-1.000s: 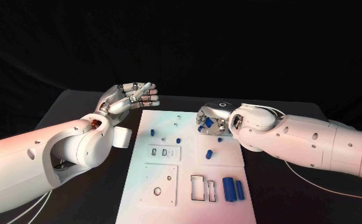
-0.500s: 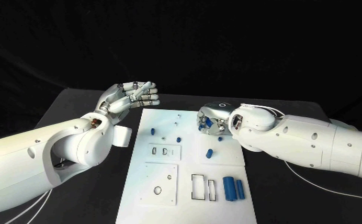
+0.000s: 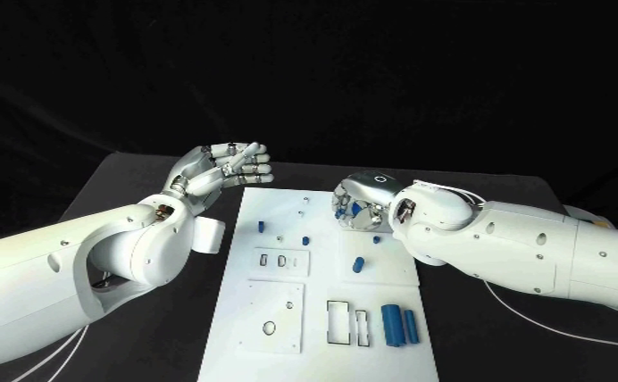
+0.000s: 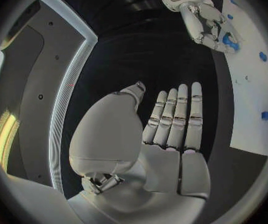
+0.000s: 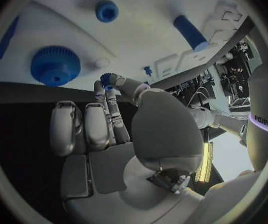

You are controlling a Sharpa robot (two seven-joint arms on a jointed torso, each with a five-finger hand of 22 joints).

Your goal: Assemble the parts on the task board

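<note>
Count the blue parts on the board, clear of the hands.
6: two bars nearest, one peg mid-board, three small ones farther. Right hand pinches a gear; more may be hidden.

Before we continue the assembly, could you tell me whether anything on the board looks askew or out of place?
Nothing stands out. The blue parts lie tidily on the white board; the right hand holds a small blue gear above it.

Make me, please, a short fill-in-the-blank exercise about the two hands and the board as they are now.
1. The small blue part that the right hand pinches has teeth round its rim: it is a ____.
2. The left hand, with its fingers straight, holds ____.
3. The task board under the blue parts is ____ in colour.
Missing words: gear; nothing; white.
</note>
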